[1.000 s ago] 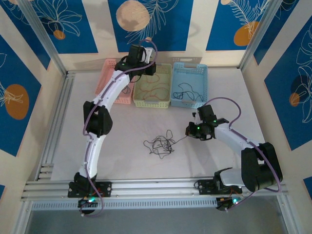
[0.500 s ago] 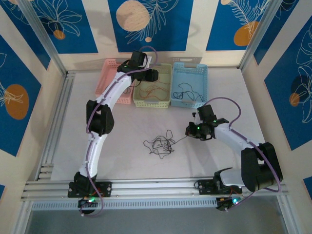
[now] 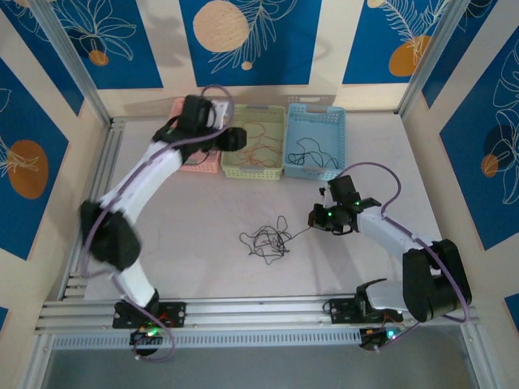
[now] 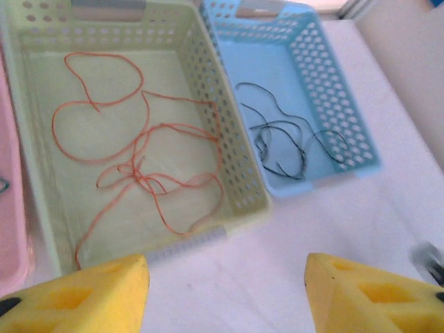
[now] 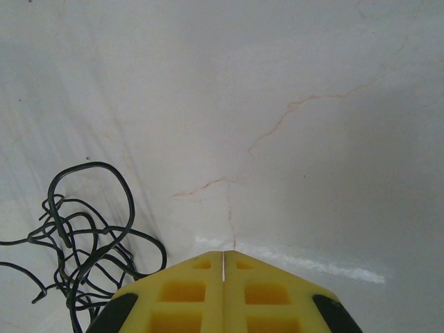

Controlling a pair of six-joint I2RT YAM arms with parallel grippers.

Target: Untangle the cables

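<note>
Nearest, my right gripper (image 5: 223,262) is pressed shut beside the black cable tangle (image 3: 266,241) mid-table. Farther off, my left gripper (image 4: 225,269) hangs spread above the green basket (image 4: 239,163), which holds an orange cable (image 4: 139,173). A black cable (image 4: 277,132) lies in the blue basket (image 4: 333,90).

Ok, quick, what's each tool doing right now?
Left tool: open, empty, near the pale green plastic basket.
Right tool: closed beside the tangled thin black cables; it pinches a strand.
</note>
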